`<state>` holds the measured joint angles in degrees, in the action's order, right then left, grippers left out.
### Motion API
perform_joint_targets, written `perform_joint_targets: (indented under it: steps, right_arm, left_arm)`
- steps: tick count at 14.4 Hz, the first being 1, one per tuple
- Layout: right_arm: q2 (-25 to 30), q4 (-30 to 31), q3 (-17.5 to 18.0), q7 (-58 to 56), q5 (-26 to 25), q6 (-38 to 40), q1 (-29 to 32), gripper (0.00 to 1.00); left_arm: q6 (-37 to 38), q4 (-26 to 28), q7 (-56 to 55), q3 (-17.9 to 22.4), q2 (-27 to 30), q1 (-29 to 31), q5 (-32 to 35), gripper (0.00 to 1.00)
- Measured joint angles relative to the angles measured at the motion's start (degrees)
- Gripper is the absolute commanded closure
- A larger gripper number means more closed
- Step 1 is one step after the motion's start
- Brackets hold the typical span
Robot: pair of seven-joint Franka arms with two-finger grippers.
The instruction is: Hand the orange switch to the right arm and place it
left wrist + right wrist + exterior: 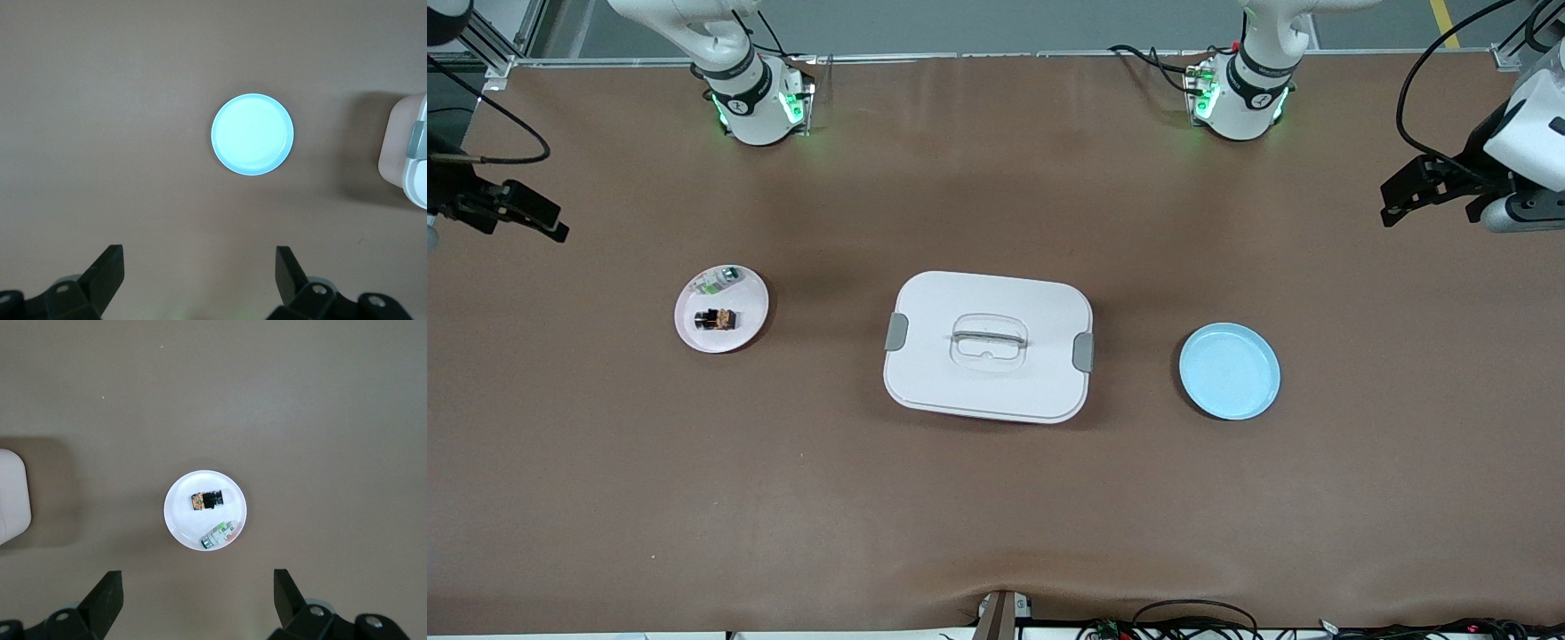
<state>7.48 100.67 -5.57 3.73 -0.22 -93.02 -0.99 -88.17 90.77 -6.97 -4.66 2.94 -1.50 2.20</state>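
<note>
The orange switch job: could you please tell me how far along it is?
The job looks done. The switch lies on the white plate beside a white-and-green part, toward the right arm's end. Nothing is in hand: the left hand is open over the table near the blue plate, the right hand open near the white plate. Pickup, handover and placing all look done.

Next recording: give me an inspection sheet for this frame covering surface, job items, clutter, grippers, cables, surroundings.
Surface: brown table, bare between items.
Job's things: orange switch lies on the white plate toward the right arm's end, beside a white-and-green part.
Clutter: white lidded box mid-table; light blue plate toward the left arm's end, nothing in it.
Grippers: right gripper open, high over the white plate; left gripper open, high over the light blue plate. Neither holds anything.
Cables: black cables along the table's edges.
Surroundings: grey floor past the arm bases.
</note>
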Motion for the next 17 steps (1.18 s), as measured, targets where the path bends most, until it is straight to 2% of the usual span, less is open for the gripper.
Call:
perform_joint_targets:
  steps: [7,17]
  right_arm:
    - [0.7,-2.0,2.1,-4.4,0.0,2.6,4.1,0.00]
    - [0.9,-4.0,4.0,-5.0,0.0,3.7,3.3,0.00]
  left_arm:
    - [0.4,-0.1,0.0,0.0,0.3,0.2,0.0,0.00]
    - [0.7,-0.1,0.0,0.3,0.9,0.4,0.0,0.00]
